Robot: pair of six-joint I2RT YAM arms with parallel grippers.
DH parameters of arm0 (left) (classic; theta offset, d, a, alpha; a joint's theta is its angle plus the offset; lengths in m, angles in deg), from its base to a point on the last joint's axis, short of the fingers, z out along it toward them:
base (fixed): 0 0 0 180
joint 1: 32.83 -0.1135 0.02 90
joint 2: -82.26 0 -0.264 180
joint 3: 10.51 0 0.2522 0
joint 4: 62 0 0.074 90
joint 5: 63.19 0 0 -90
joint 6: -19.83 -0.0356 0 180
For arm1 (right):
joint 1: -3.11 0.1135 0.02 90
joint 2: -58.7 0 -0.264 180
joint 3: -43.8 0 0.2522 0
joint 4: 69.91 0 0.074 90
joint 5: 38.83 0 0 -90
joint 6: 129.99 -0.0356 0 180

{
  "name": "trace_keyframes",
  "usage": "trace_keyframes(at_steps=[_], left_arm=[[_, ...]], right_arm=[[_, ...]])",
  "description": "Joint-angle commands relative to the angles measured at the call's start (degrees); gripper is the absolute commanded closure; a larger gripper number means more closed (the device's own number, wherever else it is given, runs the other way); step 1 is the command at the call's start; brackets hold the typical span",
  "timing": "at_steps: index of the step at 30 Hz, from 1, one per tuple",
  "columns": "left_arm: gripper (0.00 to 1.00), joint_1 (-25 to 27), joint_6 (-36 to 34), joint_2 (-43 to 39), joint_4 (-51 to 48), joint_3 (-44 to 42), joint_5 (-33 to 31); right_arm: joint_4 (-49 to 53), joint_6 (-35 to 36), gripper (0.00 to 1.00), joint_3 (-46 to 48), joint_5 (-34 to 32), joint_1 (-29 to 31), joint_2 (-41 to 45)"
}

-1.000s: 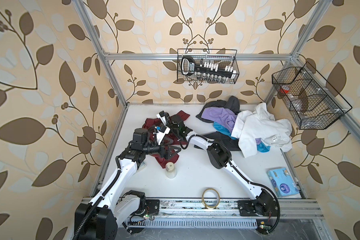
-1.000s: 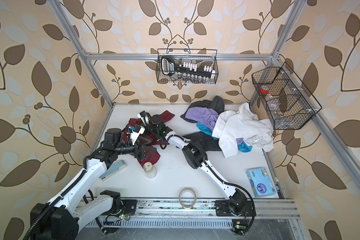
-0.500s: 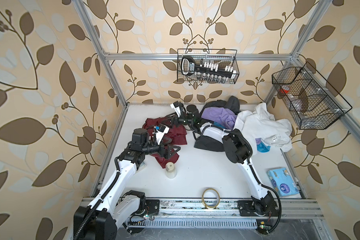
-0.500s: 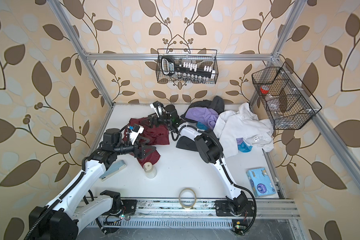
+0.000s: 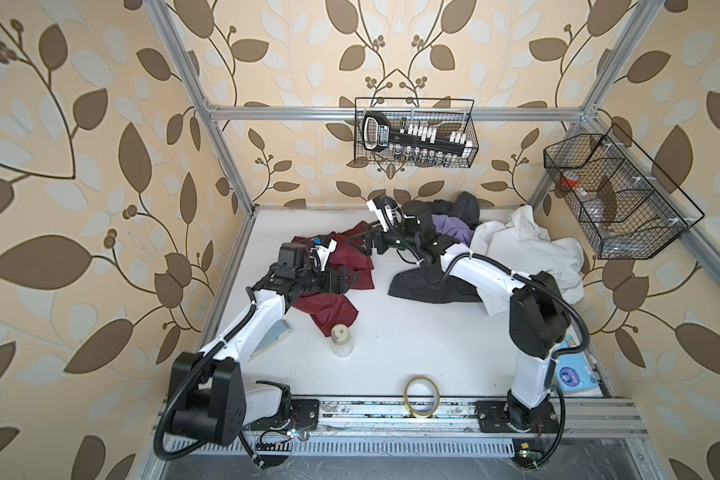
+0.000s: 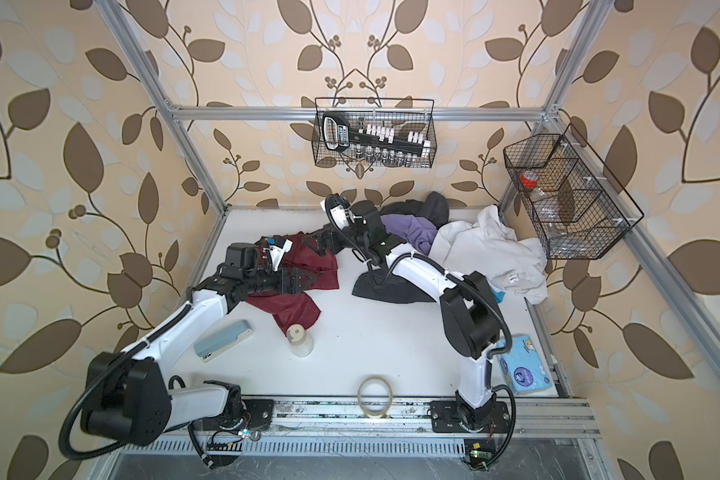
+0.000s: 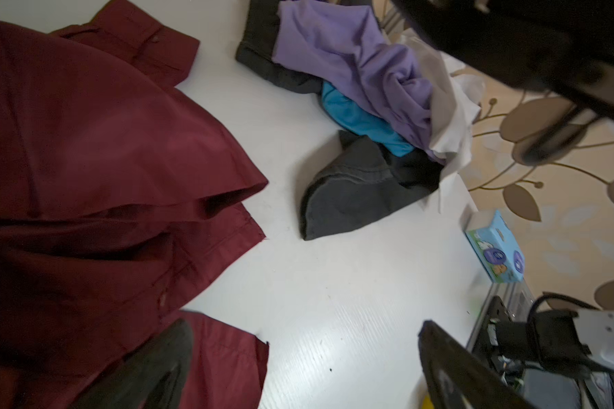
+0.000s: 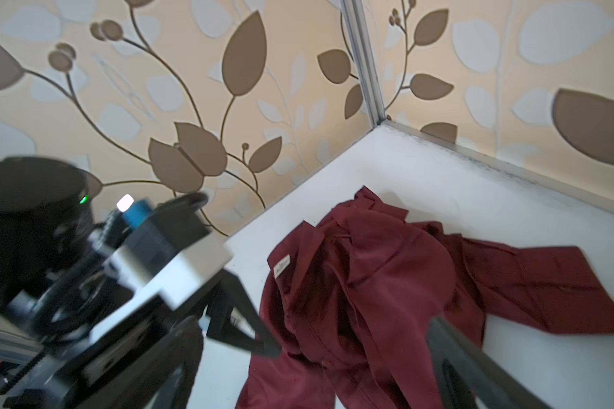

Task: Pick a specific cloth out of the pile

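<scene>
The cloth (image 5: 333, 309) lies crumpled on the table (image 5: 412, 332), clear of the pile (image 5: 524, 249), with a strip of bare white top between the two; in both top views it sits to the pile's left; my left claw (image 5: 352, 279) hangs over the side of the cloth that faces the pile, spread wide and pinching nothing, one finger (image 7: 149, 371) above maroon fabric, its mate above bare table; my right claw (image 5: 373, 246) reaches from the pile's side to the cloth's far edge, likewise spread wide and empty; the cloth's small white label (image 8: 282, 263) shows in the right wrist view.
</scene>
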Motion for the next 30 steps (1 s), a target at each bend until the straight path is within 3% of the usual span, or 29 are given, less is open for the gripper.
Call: trace_keyframes(at_steps=[1,7,17,26,30], left_arm=[[0.01,0.40,6.86,7.59,-1.56,6.59,-7.78],[0.01,0.57,10.11,22.53,-6.51,17.83,-15.91],[0.01,0.76,10.00,38.08,-20.48,33.31,-29.80],[0.01,0.49,12.94,42.24,-22.65,36.59,-40.79],[0.01,0.32,13.47,42.34,-22.35,37.60,-42.35]], right_arm=[[4.45,2.49,0.01,7.95,-5.35,-0.24,7.41],[3.77,2.27,0.01,20.10,-10.23,-0.30,20.60],[5.29,2.46,0.01,26.74,-13.50,-0.59,33.14],[6.48,2.69,0.01,30.16,-15.40,-2.36,38.37],[7.40,2.62,0.01,30.35,-15.24,-3.29,38.63]])
